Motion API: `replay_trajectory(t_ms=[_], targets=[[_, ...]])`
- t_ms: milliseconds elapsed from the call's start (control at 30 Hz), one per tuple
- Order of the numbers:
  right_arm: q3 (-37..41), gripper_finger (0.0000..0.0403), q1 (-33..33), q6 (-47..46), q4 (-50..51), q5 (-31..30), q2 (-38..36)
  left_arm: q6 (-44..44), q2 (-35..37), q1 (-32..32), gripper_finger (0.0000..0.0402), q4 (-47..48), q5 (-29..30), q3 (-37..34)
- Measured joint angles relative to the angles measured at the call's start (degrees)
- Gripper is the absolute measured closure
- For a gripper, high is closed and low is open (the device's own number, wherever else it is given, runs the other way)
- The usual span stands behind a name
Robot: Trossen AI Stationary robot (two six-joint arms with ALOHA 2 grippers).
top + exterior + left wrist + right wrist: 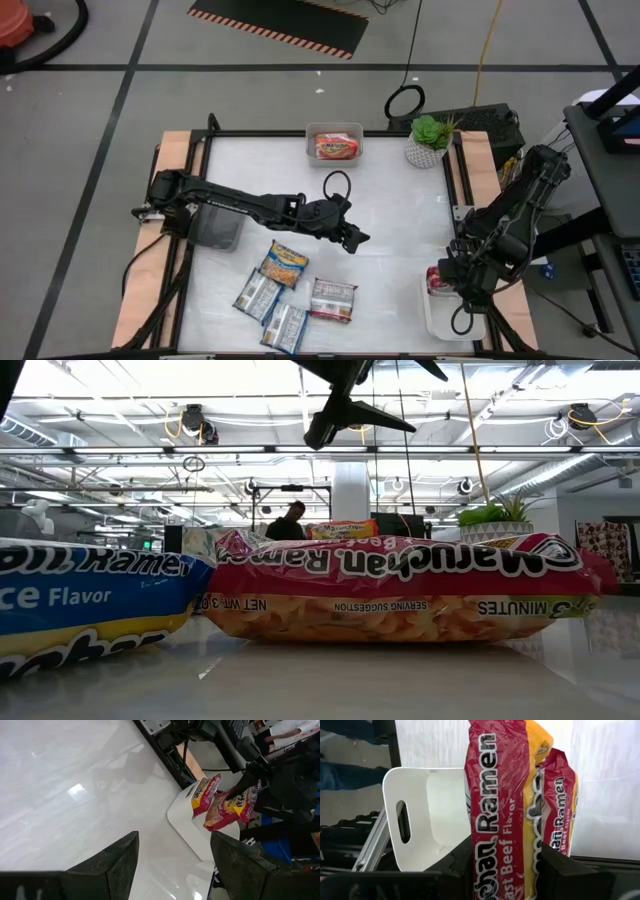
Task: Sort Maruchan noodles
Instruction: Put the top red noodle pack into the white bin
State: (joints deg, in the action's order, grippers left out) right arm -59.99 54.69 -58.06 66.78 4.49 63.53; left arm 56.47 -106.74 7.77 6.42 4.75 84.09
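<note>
My right gripper [441,281] is shut on a maroon Maruchan packet [495,815] over the white tray [452,318] at the table's near right. A second maroon packet [559,805] stands close behind it. My left gripper [352,236] is open and empty above mid-table, and in its wrist view [172,865] it faces the tray. Several packets lie flat at the near middle: a yellow-blue one [284,263], two blue-silver ones [258,295], and a maroon-silver one [332,299]. An orange packet [335,147] lies in the grey tray at the far edge. My right gripper pinches the maroon packet between its two fingers [466,865], which sit on its two broad faces [476,851] near the middle of its length. The packet runs roughly level across the gripper, on its long edge, over the white tray. I cannot tell whether it touches the tray or the second packet.
A dark grey bin [215,229] stands at the left under my left arm. A potted plant [429,141] stands at the far right corner. The grey tray [312,133] sits at the far middle. Bare tabletop lies between the loose packets and the white tray.
</note>
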Motion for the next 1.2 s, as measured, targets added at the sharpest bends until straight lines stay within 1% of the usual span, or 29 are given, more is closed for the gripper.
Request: replay_trajectory(t_ms=[100,267,533,900,1033,1200], targets=[[0.45,0.0287,0.29,-0.18,-0.21,-0.06,0.0,0.22,0.0,0.02,0.0151,0.02,0.0,0.0],[3.66,0.0287,0.82,-3.04,-1.93,0.21,0.0,0.24,0.0,0.02,0.0151,0.02,0.02,0.0],[9.83,0.0287,0.98,-6.33,-8.86,4.44,0.0,0.67,0.0,0.02,0.0151,0.02,-0.68,0.0],[13.11,0.0285,0.99,-6.99,-8.97,1.42,0.0,1.38,0.0,0.02,0.0151,0.04,-0.74,0.0],[13.4,0.0272,0.99,-6.13,-8.83,0.02,0.0,2.15,0.0,0.02,0.0151,0.04,-0.76,0.0],[13.4,0.0236,0.99,-6.0,-8.61,-1.28,-0.01,2.58,0.0,0.02,0.0151,0.04,-0.79,0.0]])
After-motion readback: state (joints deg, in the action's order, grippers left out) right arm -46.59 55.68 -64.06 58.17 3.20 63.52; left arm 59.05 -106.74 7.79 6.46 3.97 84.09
